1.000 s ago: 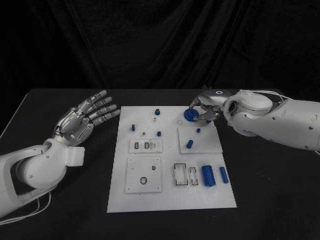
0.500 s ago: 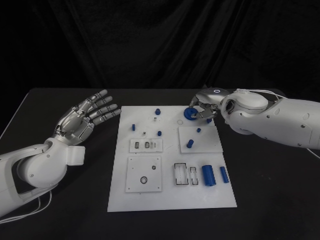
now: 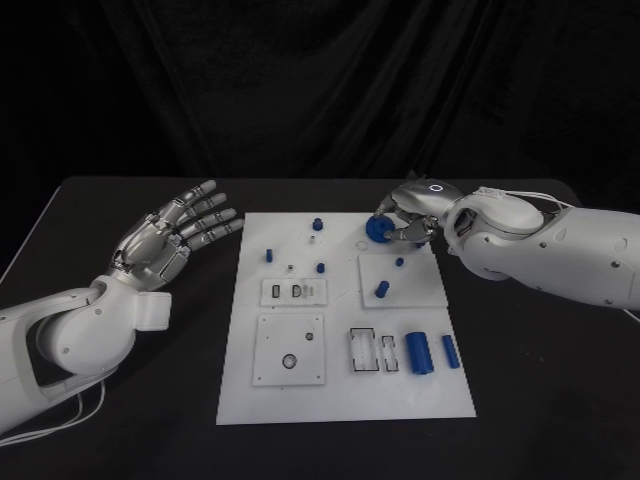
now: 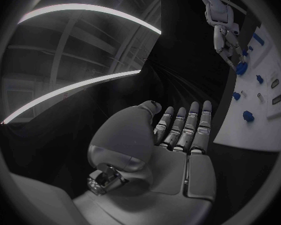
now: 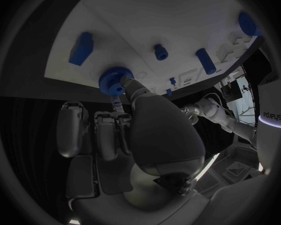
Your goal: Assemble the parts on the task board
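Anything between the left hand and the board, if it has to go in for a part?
Nothing visible. The left hand hovers open over bare black table beside the task board, with no object between them. The right hand holds a blue gear at the board's far edge, away from that path.

— What carries your things?
— A black worktop (image 3: 551, 380), set against a dark curtain.
— And what do you see lying on it?
— A white board (image 3: 342, 400), flat in the middle, its long side running away from you.

White rounded arms (image 3: 61, 335) end in silver hands with jointed fingers (image 3: 205, 222).
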